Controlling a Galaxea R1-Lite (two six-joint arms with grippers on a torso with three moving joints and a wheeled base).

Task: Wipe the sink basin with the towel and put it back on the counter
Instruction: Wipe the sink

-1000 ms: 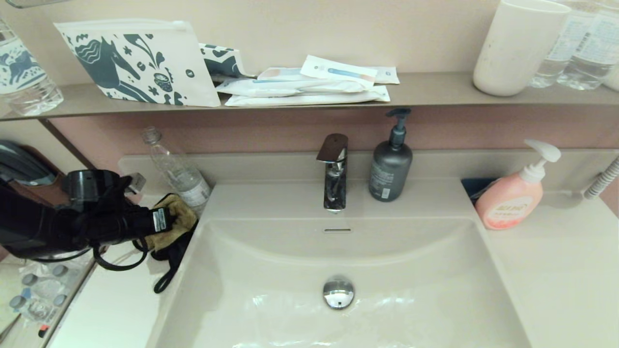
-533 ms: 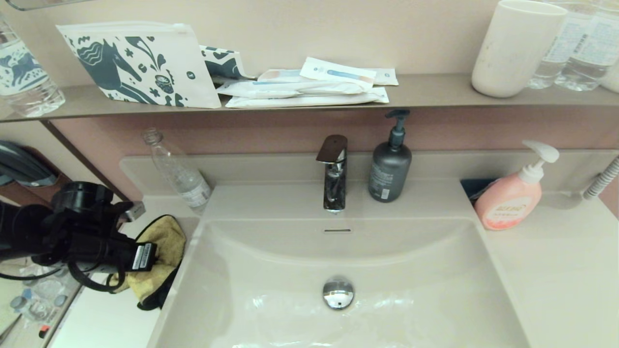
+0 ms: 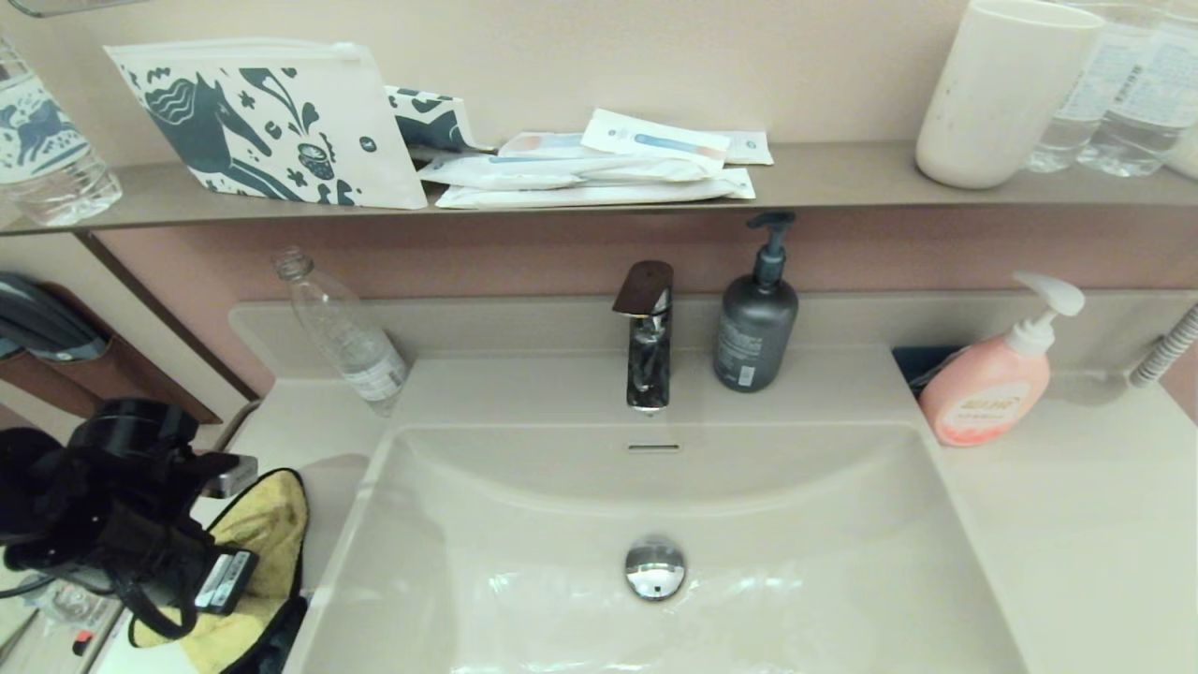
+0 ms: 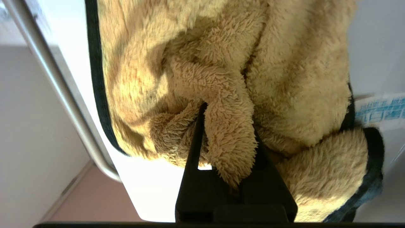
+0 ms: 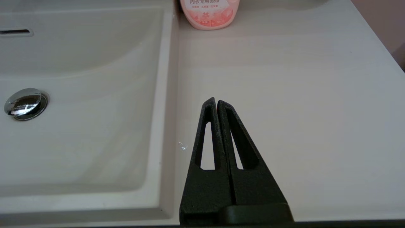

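Left wrist view gives us the clearest look at our grip: the left gripper point(image 4: 221, 133) is pinched on a thick fold of the towel point(image 4: 284, 79), its 2 black fingers point(image 4: 193, 158) buried in the mustard-yellow pile. From the head view we place the left gripper point(image 3: 211, 585) low at the near left, over the counter point(image 3: 309, 421) just beside the rim of the sink basin point(image 3: 524, 505), with the towel point(image 3: 267, 524) draped under and around it.

We judge the towel light, soft and limp. It will sag and bunch wherever it is unsupported, and the fluffy terry compresses a lot, so a shallow pinch could slip out. A deep bite on a doubled fold, as we have now, looks like the safest hold. The black trim point(image 4: 93, 79) and the thin loop are poorer places to hold, since either would let the whole cloth dangle. If damp, it should cling a little to the glossy surface and drag.

Our right gripper point(image 5: 216, 103) hangs parked above the bare counter point(image 5: 284, 95) on the other side of the sink basin point(image 5: 79, 133), fingers pressed together with nothing between them, and the pink soap bottle point(image 5: 207, 14) stands well beyond it. The chrome drain plug point(image 3: 655, 566) sits in the middle of the basin.
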